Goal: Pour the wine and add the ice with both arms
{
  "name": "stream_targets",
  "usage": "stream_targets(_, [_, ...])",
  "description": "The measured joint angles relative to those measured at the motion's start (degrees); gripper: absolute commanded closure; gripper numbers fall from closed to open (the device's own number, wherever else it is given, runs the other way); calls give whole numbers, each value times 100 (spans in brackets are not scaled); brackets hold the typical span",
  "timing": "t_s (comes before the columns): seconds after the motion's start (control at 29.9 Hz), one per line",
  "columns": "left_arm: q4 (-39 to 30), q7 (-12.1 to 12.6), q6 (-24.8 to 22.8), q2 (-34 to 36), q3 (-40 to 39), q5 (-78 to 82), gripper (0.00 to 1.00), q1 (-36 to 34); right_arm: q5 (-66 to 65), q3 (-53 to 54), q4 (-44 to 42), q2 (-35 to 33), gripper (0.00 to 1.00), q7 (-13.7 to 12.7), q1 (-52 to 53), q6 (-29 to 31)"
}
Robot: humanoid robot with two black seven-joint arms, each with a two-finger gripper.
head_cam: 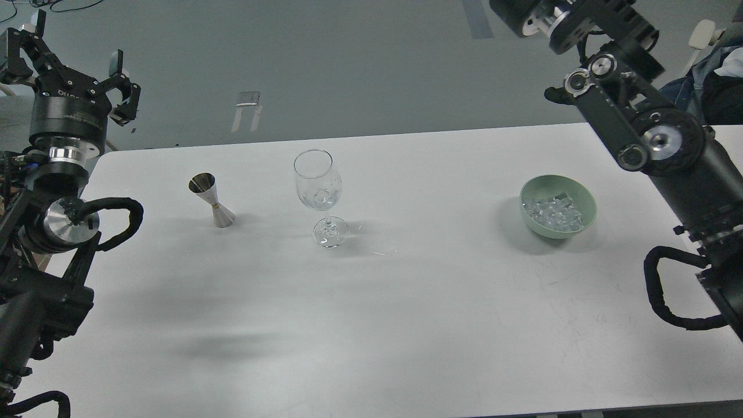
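A clear stemmed wine glass (318, 184) stands upright at the table's middle; clear ice chunks (320, 195) lie in its bowl, and any wine there is too faint to see. A steel jigger (211, 199) stands upright to its left. A green bowl (586, 200) at the right holds several ice chunks (551, 211). My left gripper (69, 49) is open and empty, raised at the far left, well off the jigger. My right arm (644, 128) rises at the right; its gripper is out of view above the top edge.
The white table (371, 325) runs to a far edge with grey floor behind. A second table's corner and a chair with blue cloth (711, 69) are at the far right.
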Motion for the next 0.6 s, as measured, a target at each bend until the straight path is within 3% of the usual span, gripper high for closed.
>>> stream_targets(0.27, [587, 106, -208, -37, 44, 14, 2, -108, 3924, 9, -624, -684, 0, -15, -178, -83])
stream_targets(0.37, [860, 257, -219, -62, 122, 43, 2, -194, 4634, 14, -946, -741, 0, -11, -267, -59])
stream_targets(0.6, [975, 300, -156, -108, 184, 6, 2, -255, 5857, 16, -1617, -745, 0, 10, -450, 167])
